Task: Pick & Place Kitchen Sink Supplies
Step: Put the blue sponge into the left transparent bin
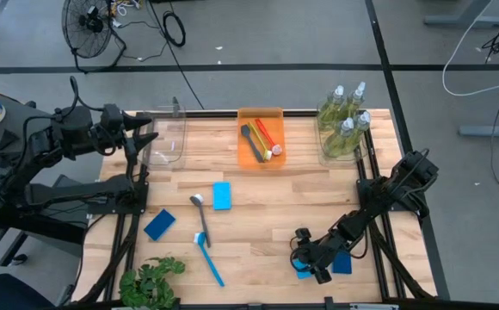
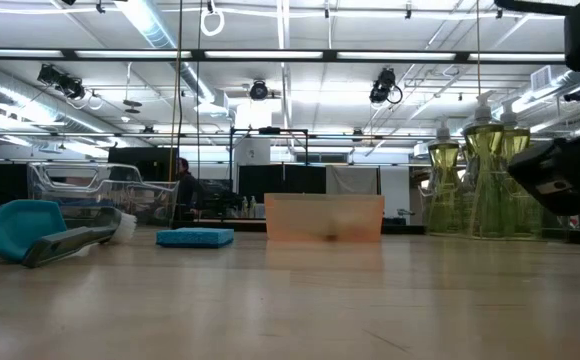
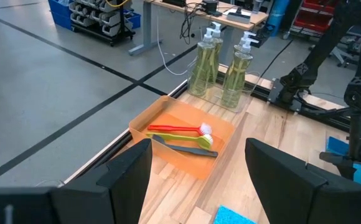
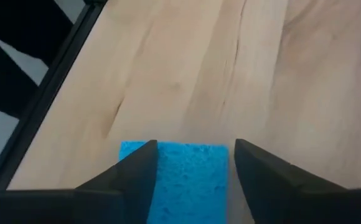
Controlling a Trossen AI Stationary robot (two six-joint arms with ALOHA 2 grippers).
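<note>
Closing my right gripper [image 4: 190,165] around a blue sponge [image 4: 183,177] at the lower right of the overhead frame, fingers straddling it but seemingly not yet pinching. Next I'd finish the squeeze, then lift. My left gripper [image 3: 196,174] waits spread at upper left.

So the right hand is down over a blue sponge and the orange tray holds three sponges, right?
Not quite. The orange tray holds brushes, not sponges, as the left wrist view shows. The right hand is indeed down over a blue sponge, fingers either side of it.
</note>
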